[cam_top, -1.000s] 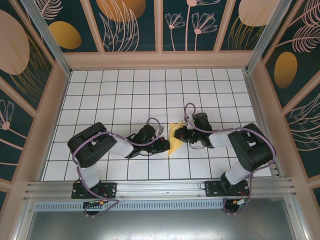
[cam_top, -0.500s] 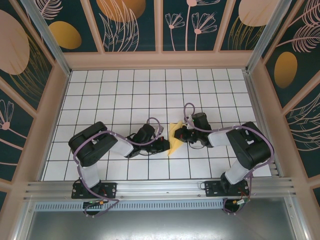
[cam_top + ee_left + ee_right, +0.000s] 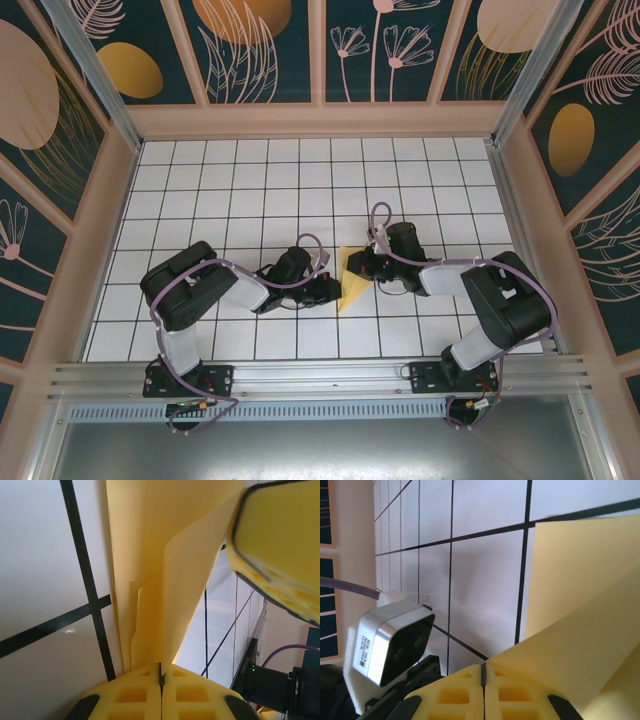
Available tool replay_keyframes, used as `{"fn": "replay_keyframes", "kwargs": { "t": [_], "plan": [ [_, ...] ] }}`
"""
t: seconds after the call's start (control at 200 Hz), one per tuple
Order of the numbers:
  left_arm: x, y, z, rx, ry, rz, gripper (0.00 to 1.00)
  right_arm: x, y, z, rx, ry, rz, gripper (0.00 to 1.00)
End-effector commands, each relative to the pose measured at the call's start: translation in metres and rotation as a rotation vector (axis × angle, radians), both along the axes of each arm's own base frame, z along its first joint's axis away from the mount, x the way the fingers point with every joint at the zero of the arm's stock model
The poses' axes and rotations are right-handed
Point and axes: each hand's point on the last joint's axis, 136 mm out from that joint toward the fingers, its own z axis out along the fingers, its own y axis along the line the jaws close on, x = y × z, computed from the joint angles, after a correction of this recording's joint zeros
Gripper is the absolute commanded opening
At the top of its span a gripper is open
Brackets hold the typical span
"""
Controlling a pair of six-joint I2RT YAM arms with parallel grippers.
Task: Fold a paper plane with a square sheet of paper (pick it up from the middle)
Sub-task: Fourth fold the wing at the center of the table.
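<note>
Paper plane (image 3: 350, 283): thin yellow-orange sheet, matte, folded into a long pointed wedge with sharp creases and overlapping flaps. It sits between the two pincers, over the white, black-gridded table (image 3: 250, 190). Left pincer (image 3: 335, 292) is clamped on one end, its yellow foam pads (image 3: 135, 696) meeting on the paper. Right pincer (image 3: 360, 268) is nipped onto an edge from the opposite side. Since a second ago the wedge looks much the same, and the right elbow has swung outward.
</note>
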Motion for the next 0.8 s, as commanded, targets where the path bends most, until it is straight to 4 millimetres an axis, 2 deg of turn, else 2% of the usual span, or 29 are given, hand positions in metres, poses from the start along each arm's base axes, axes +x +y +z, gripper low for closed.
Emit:
{"fn": "replay_keyframes", "kwargs": {
  "t": [0.0, 0.26, 0.52, 0.655, 0.791],
  "plan": [
    [-0.004, 0.003, -0.015, 0.034, 0.046, 0.001, 0.06, 0.003, 0.005, -0.003, 0.001, -0.006, 0.013, 0.06],
    [-0.006, 0.004, -0.018, 0.029, 0.069, 0.006, 0.06, 0.010, 0.001, -0.017, -0.045, 0.006, -0.008, 0.06],
    [-0.006, 0.006, -0.019, 0.022, 0.082, 0.021, 0.05, 0.008, 0.001, -0.022, -0.048, 0.014, -0.004, 0.06],
    [-0.005, 0.005, -0.020, 0.021, 0.083, 0.017, 0.05, 0.008, -0.004, -0.033, -0.087, 0.038, -0.017, 0.06],
    [-0.006, 0.005, -0.017, 0.021, 0.079, 0.016, 0.14, 0.006, -0.008, -0.043, -0.118, 0.063, -0.026, 0.05]
  ]
}}
